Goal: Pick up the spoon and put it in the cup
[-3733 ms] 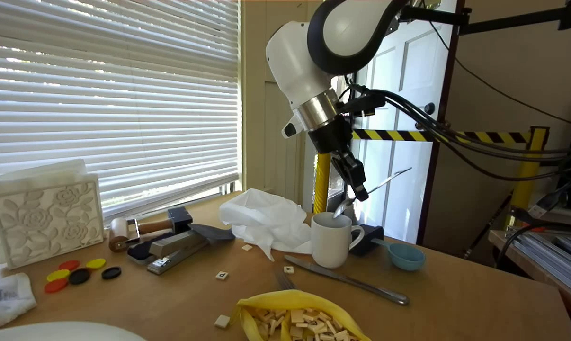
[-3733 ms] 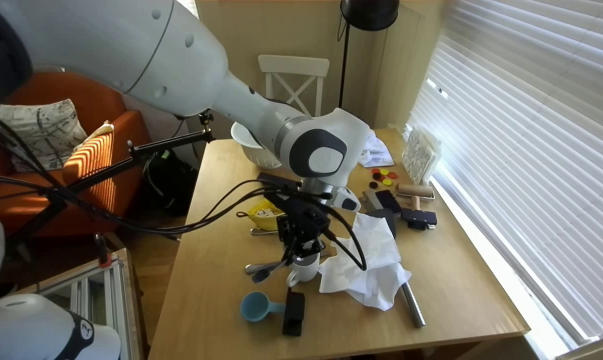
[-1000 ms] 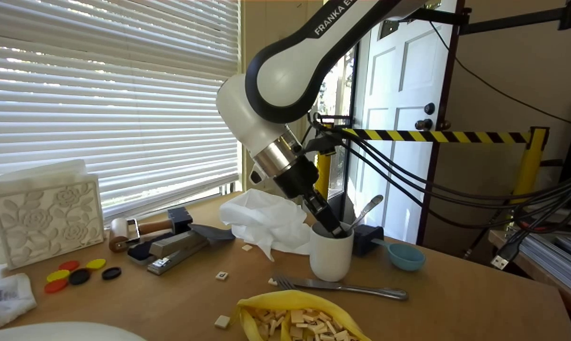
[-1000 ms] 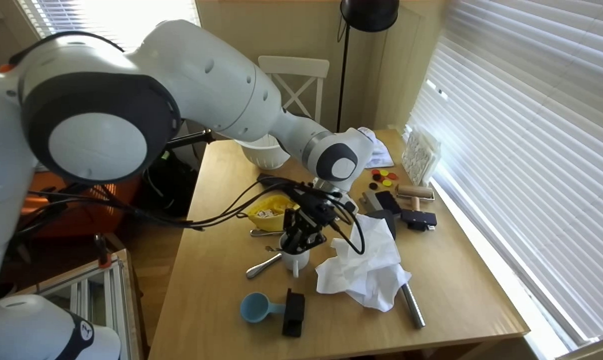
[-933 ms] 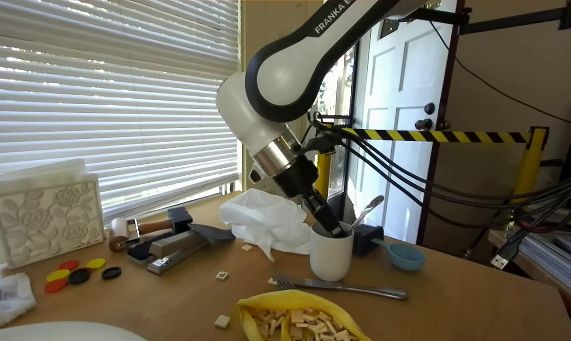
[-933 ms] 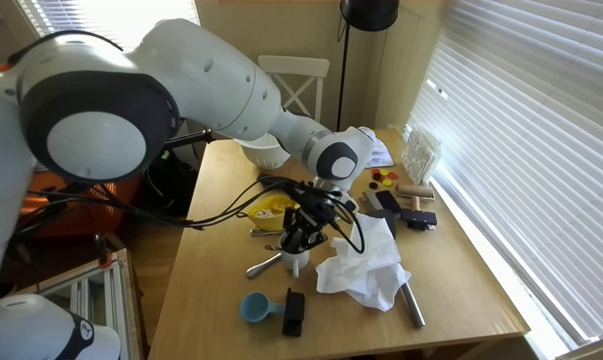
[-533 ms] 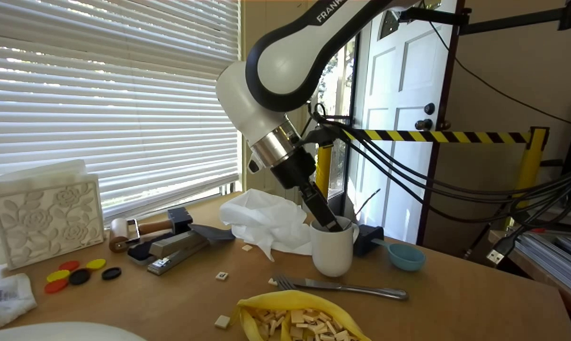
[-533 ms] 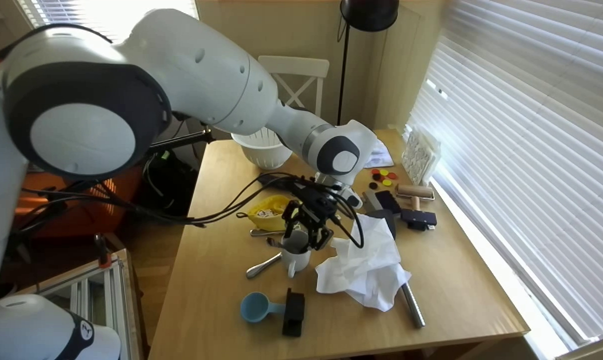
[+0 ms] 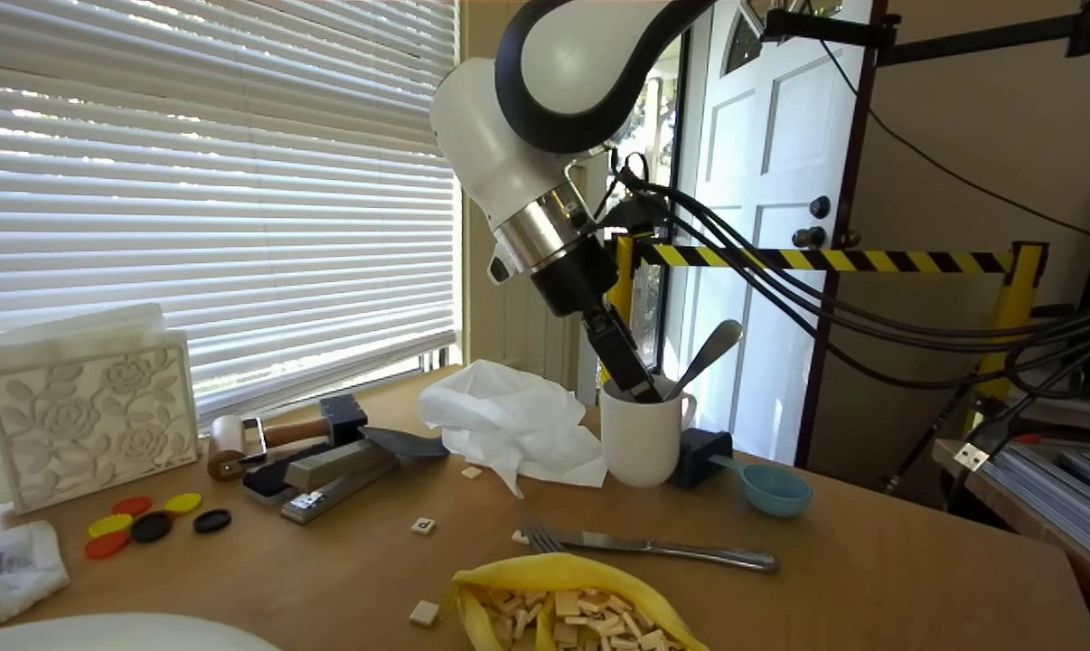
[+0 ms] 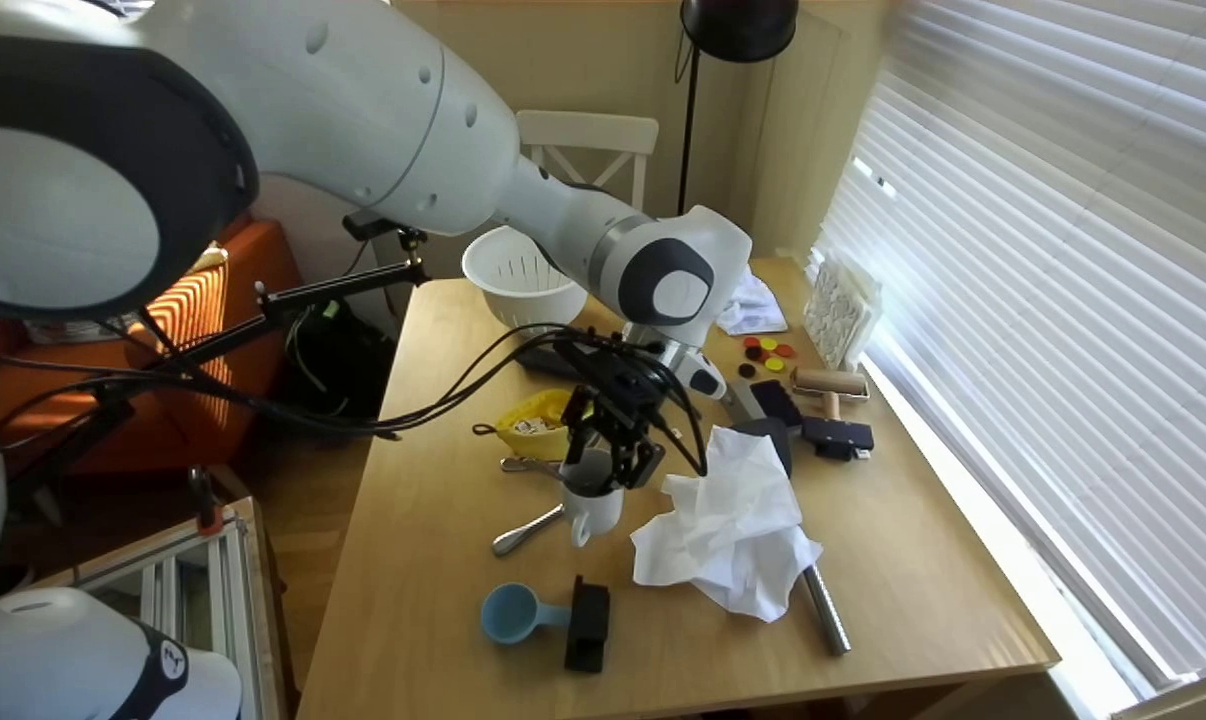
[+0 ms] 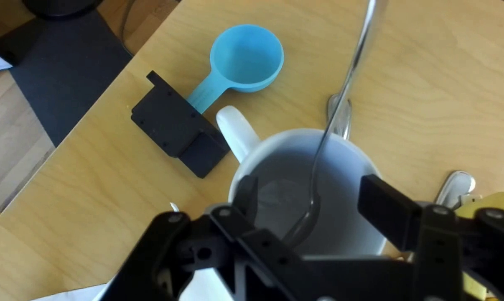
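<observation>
The silver spoon (image 9: 708,354) leans bowl-down in the white cup (image 9: 640,448), its handle jutting past the rim

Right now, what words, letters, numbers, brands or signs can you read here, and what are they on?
"P", probably, on a loose letter tile.
Too blurred: print on the white packet.
Too small: the round emblem on the robot's lower body.
Too small: the tiles in the yellow pouch.
Nothing else reads clearly.
</observation>
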